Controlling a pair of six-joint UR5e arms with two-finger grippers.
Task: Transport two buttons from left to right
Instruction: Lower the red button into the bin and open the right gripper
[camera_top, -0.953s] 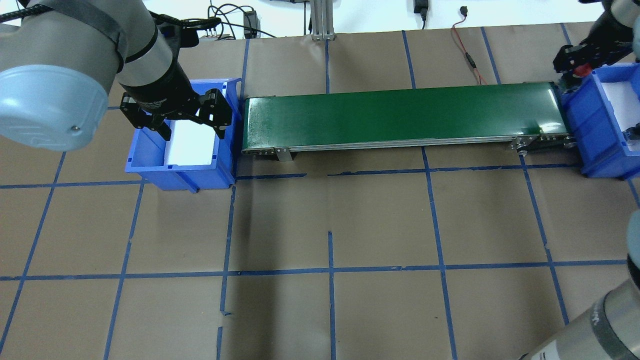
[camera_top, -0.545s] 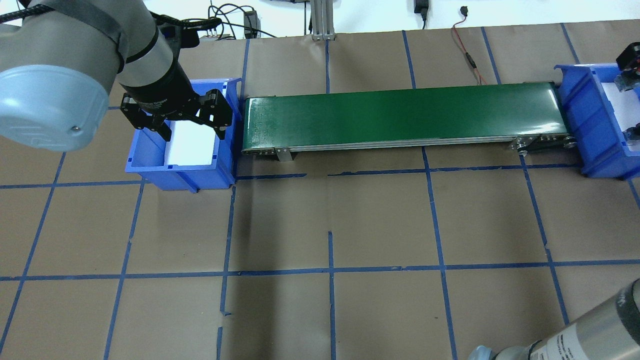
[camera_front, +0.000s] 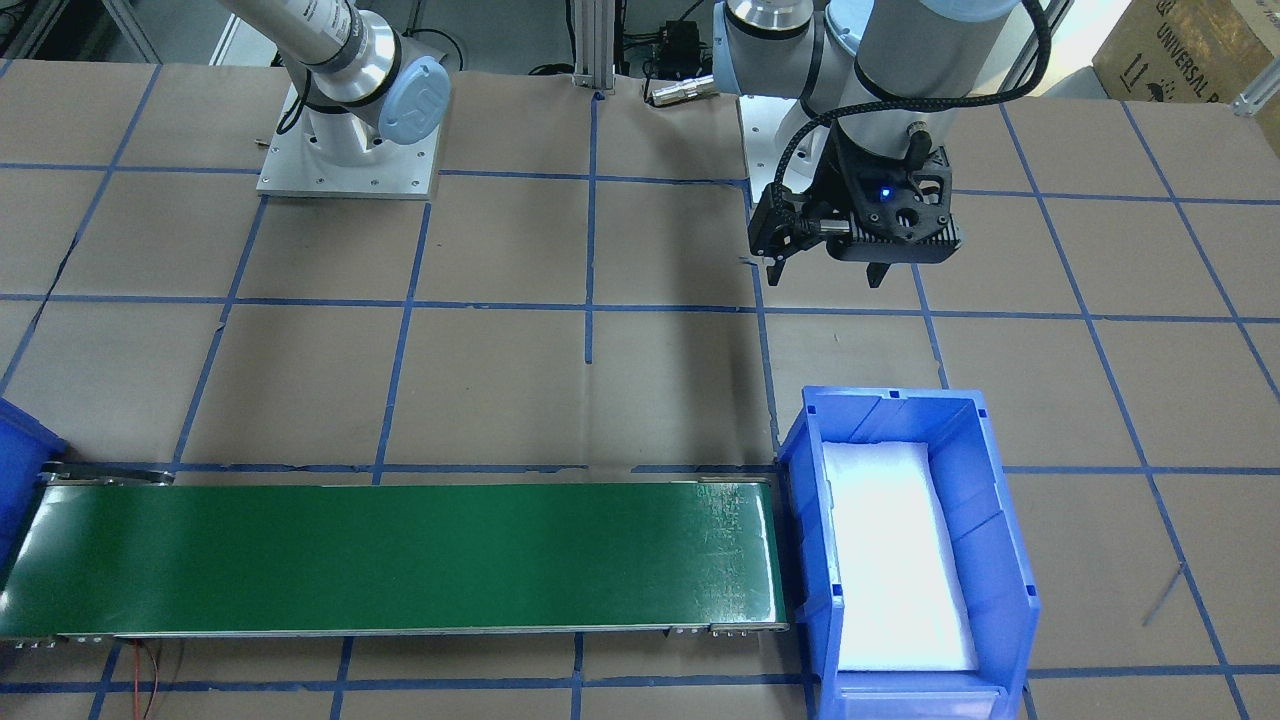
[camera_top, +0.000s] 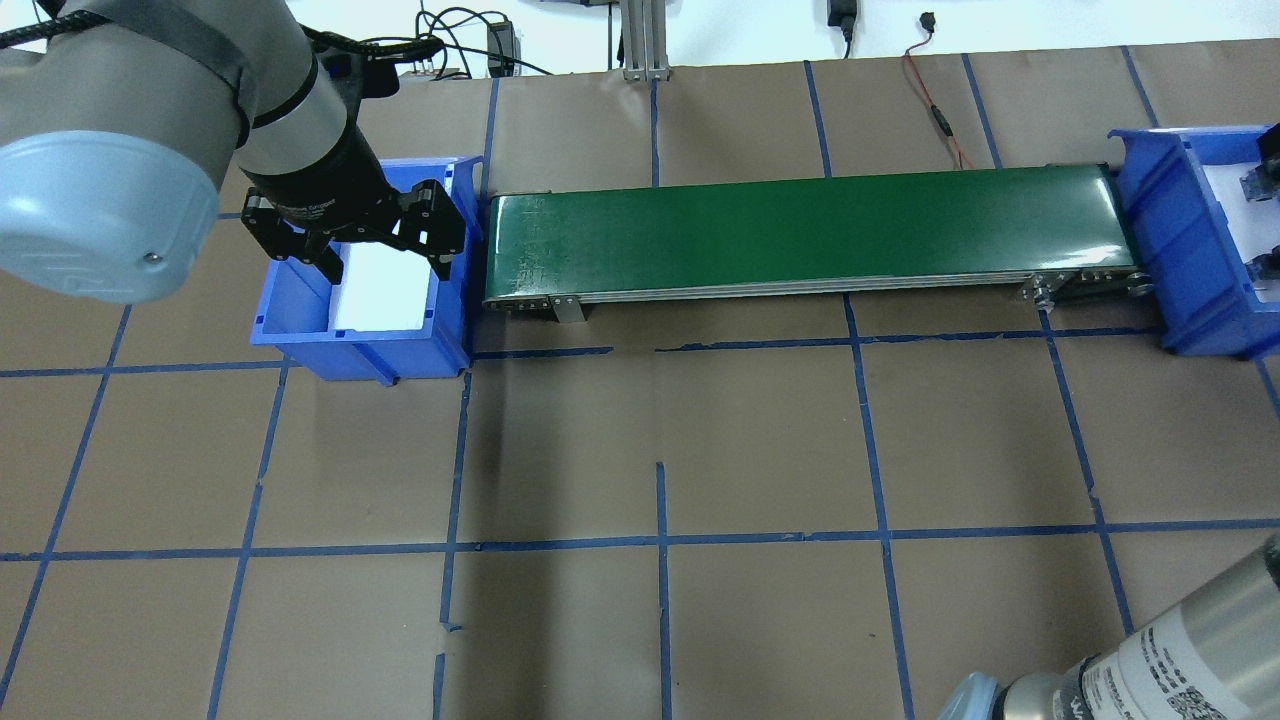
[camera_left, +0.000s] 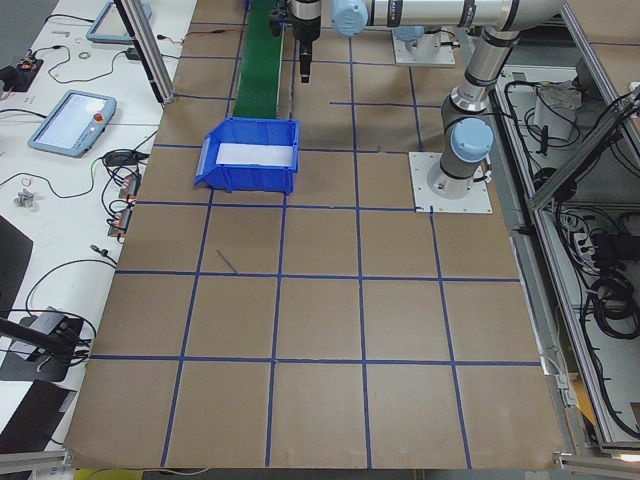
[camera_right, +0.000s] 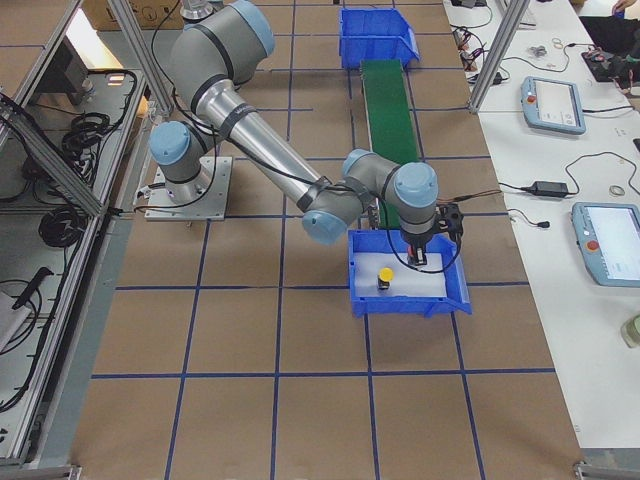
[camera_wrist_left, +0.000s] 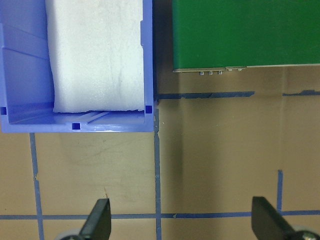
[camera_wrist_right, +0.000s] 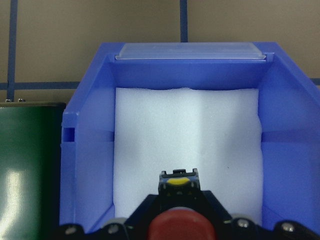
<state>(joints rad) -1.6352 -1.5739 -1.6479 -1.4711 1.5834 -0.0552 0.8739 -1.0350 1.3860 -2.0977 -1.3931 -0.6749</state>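
Observation:
The yellow button (camera_right: 385, 275) stands on the white foam inside the right blue bin (camera_right: 400, 302). My right gripper (camera_right: 415, 256) hangs over that bin and is shut on the red button (camera_wrist_right: 180, 225), held above the foam. My left gripper (camera_top: 355, 242) is open and empty, hovering by the left blue bin (camera_top: 300, 335). Its two fingertips (camera_wrist_left: 99, 220) stand wide apart over the paper. That bin (camera_front: 1000, 520) holds only white foam.
A green conveyor belt (camera_top: 800, 230) runs between the two bins, and nothing lies on it (camera_front: 400, 560). Brown paper with blue tape lines covers the table. Cables lie at the far edge (camera_top: 935, 100).
My right gripper has moved right from the conveyor's end to over the right bin, carrying the red button. The left arm has not moved.

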